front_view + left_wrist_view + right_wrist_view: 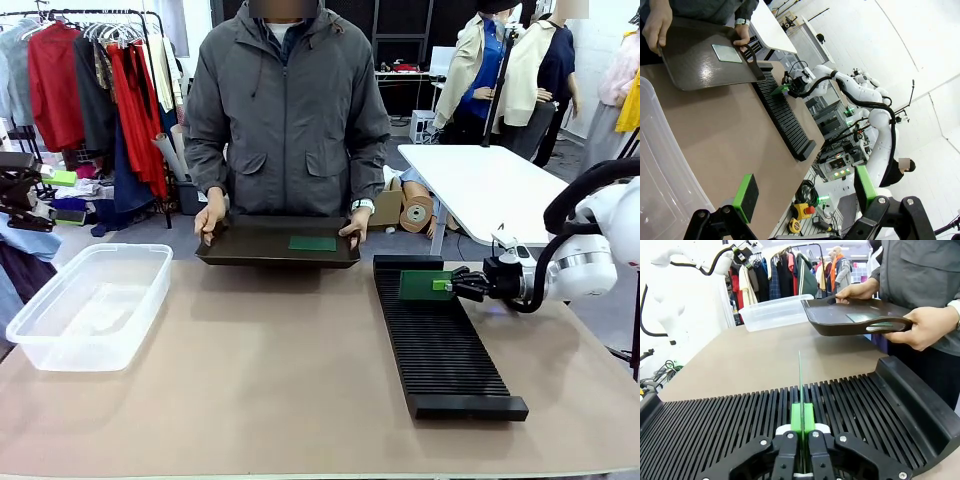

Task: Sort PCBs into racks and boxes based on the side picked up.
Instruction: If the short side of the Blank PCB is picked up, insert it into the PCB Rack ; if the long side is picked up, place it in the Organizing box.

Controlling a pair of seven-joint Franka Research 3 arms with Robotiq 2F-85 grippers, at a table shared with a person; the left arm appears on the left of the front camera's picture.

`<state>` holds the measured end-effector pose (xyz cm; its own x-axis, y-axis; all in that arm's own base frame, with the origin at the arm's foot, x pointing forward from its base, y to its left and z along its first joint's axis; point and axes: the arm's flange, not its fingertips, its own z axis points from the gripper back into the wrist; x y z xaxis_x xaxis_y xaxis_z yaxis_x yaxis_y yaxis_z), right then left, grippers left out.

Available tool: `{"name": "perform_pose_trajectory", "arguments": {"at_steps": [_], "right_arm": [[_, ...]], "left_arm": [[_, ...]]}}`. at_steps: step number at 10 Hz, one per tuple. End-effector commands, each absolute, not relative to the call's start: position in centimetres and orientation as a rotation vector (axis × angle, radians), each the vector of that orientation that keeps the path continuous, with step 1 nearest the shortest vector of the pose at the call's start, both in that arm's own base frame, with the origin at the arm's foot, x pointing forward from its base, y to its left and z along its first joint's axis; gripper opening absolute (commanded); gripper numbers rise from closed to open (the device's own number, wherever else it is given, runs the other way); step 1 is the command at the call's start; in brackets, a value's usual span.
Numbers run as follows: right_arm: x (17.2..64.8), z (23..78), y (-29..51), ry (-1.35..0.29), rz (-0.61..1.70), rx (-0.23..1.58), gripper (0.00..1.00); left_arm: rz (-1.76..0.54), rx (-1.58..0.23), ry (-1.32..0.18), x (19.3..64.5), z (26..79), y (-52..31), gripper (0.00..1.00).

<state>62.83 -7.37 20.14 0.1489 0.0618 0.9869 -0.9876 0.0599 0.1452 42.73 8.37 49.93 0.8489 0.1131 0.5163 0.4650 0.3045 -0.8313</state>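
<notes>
The left gripper point(805, 192) hangs over the left part of the tabletop, its green-padded fingers point(746, 196) set wide apart. Just beside it, the clear plastic tub point(108, 249) sits along the tabletop's left edge. At the middle of the far edge a person holds a dark shallow tray point(250, 242) by both ends, one hand point(210, 214) on its left end and the other hand point(355, 222) gripping the handle slot at its right end. One PCB point(312, 243) lies flat on the tray, right of its middle. Right of the tray, the long black slotted rack point(440, 350) runs from the far edge towards the near edge, on the right half of the tabletop. Over the rack's far end a second PCB point(424, 285) stands upright in line with the slots. The right gripper point(452, 286) reaches in from the right edge, its jaws clamped on that board's right edge. Whether the board's lower edge sits in a slot I cannot tell.
</notes>
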Motion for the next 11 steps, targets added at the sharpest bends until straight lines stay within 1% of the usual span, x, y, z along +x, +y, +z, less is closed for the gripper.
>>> {"name": "perform_pose_trajectory", "arguments": {"at_steps": [1, 2, 3, 5, 6, 7, 11], "right_arm": [[63.4, 19.9, -7.8, -1.128, 1.117, 1.147, 0.06], [63.3, 20.3, -7.7, -1.138, 1.125, 1.148, 0.18], [63.2, 20.6, -7.6, -1.14, 1.13, 1.154, 0.33], [63.3, 20.8, -7.5, -1.147, 1.132, 1.158, 0.68], [63.1, 21.0, -7.4, -1.162, 1.147, 1.16, 0.88], [63.0, 21.4, -7.3, -1.158, 1.147, 1.158, 1.0], [63.1, 22.1, -6.9, -1.138, 1.147, 1.164, 1.0]], "left_arm": [[-0.241, -1.265, -0.539, 42.6, 50.2, 8.3, 1.0], [-0.241, -1.265, -0.539, 42.6, 50.2, 8.3, 1.0], [-0.241, -1.265, -0.539, 42.6, 50.2, 8.3, 1.0], [-0.241, -1.265, -0.539, 42.6, 50.2, 8.3, 1.0], [-0.241, -1.265, -0.539, 42.6, 50.2, 8.3, 1.0], [-0.241, -1.265, -0.539, 42.6, 50.2, 8.3, 1.0], [-0.241, -1.265, -0.539, 42.6, 50.2, 8.3, 1.0]]}}
